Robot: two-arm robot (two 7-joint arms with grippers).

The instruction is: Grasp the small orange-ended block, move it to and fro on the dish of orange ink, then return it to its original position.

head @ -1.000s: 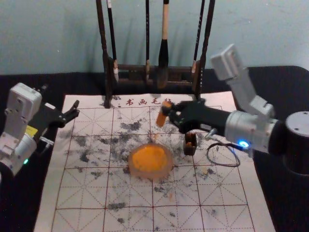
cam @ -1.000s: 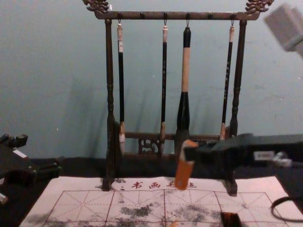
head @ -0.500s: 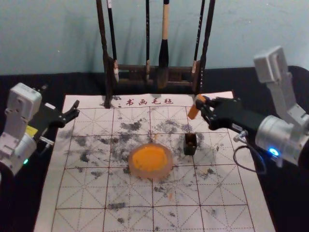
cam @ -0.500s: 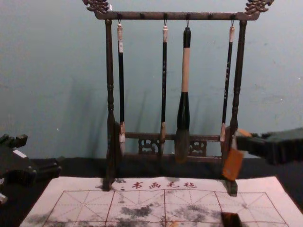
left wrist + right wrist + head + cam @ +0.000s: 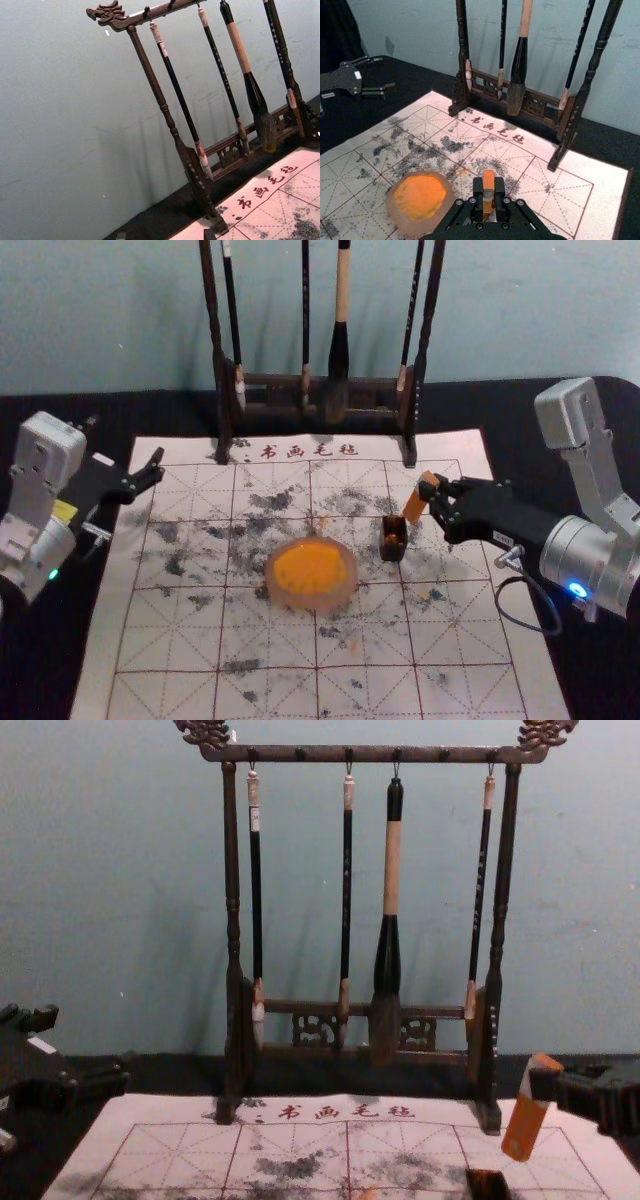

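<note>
So the left gripper (image 5: 160, 464) was parked by the mat's far left corner, its two fingers spread wide, aimed in toward the middle. Moving right, there was a good stretch of bare mat (image 5: 180, 640) before you hit the dish (image 5: 345, 595) of orange ink. Behind that, the brush rack (image 5: 218, 400) stood along the mat's far edge, brushes hanging down. Just right of the dish sat a little dark holder (image 5: 394, 540), open side up, with only a narrow strip of mat between the two. The orange block (image 5: 413, 507) was up in the air just right of the holder and a bit past it, well apart from the dish. It pointed down but not dead straight: the long axis was tilted, bottom end kicked out to the left, top end leaning right. The right gripper (image 5: 436, 492) had it pinched near the top, with its arm coming in from the right side, pretty low and reaching leftward and forward. There was open room between that gripper and the rack, and the mat's right edge ran under the arm.
</note>
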